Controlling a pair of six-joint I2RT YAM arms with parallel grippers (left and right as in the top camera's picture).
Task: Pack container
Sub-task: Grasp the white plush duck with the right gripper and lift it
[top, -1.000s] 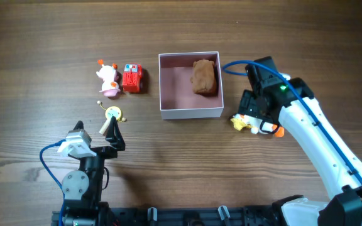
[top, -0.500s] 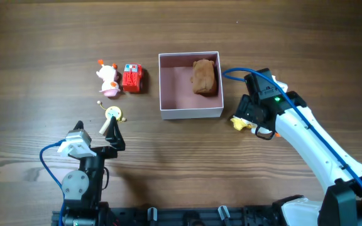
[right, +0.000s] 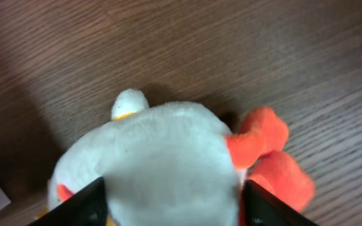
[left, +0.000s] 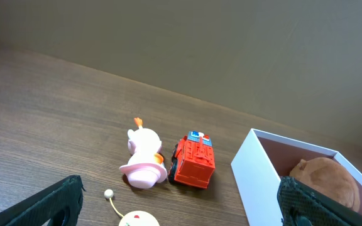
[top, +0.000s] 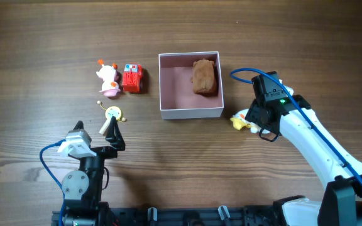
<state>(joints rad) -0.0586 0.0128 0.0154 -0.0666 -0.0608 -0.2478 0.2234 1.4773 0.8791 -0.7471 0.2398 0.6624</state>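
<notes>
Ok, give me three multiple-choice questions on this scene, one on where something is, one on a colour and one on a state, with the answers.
1. Where is the brown toy? A in the container; B on the table; C between the left jaws.
2. What colour is the truck? A blue; B red; C green.
3. How do the left jaws stand? A shut on the truck; B shut on nothing; C wide open.
Answers: 1 A, it lies within the white walls; 2 B, its body is red in both views; 3 C, the fingers sit at the wrist view's two edges, far apart.
</notes>
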